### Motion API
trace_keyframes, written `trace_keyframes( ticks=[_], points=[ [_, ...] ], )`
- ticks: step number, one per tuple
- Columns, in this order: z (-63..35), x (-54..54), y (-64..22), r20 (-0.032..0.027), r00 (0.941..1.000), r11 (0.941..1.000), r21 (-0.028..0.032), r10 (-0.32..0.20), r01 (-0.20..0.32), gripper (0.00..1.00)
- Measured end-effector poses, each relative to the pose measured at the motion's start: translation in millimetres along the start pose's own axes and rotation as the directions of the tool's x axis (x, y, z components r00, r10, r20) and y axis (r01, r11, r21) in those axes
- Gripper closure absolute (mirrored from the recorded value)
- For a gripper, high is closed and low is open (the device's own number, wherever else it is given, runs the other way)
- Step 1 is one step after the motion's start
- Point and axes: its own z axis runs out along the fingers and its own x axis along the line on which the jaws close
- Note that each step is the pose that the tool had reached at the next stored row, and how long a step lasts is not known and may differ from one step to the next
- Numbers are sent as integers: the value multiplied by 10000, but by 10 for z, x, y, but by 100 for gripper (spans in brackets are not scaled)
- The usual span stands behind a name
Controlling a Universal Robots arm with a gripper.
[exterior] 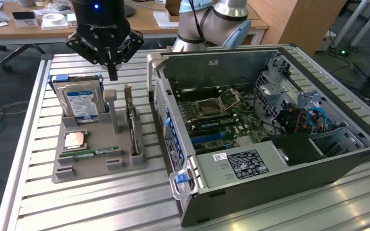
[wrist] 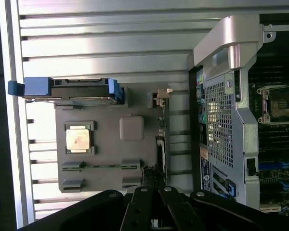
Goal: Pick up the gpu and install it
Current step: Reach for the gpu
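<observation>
At the exterior view's left, the hard drive (exterior: 79,101) stands upright in a slot of the gray holder (exterior: 92,169), probably so that a claw can take it from above. A processor chip (exterior: 75,139) lies flat in its own pocket, and a RAM stick (exterior: 90,153) stands on its long edge between slotted blocks. Above the holder hangs the gripper (exterior: 113,73), its fingers clenched together on nothing and pointing down between the hard drive and the gpu (exterior: 131,122). The gpu stands on its long edge in the holder, on the side nearest the computer case (exterior: 288,161), and is not yet taken. Further right, the case lies open with the motherboard (exterior: 227,120) facing up. I judge that the case wall just beside the gpu leaves little room there.
</observation>
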Motion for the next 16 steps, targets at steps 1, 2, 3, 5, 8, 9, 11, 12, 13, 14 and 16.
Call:
trace_keyframes(
  ticks=[1, 2, 3, 5, 8, 9, 11, 12, 13, 14, 16],
  points=[
    [0, 2, 0, 1, 10000, 10000, 0, 0, 0, 89],
    [0, 3, 0, 0, 10000, 10000, 0, 0, 0, 89],
    [0, 12, -1, 1, 10000, 10000, 1, 0, 0, 89],
    [-1, 21, -2, 0, 10000, 10000, 0, 0, 0, 89],
    [-1, 28, -2, 0, 10000, 10000, 0, 0, 0, 89],
    [-1, 30, -2, 0, 10000, 10000, 0, 0, 0, 89],
    [-1, 31, -3, 1, 10000, 10000, 0, -1, 1, 89],
    [-1, 33, -3, 0, 10000, 10000, 0, -1, 1, 89],
    [0, 36, -3, 1, 10000, 10000, 0, 0, 0, 89],
    [1, 39, -3, 1, 10000, 10000, 0, 1, -1, 89],
    [1, 39, -3, 0, 10000, 10000, 0, -1, 1, 89]
  ],
)
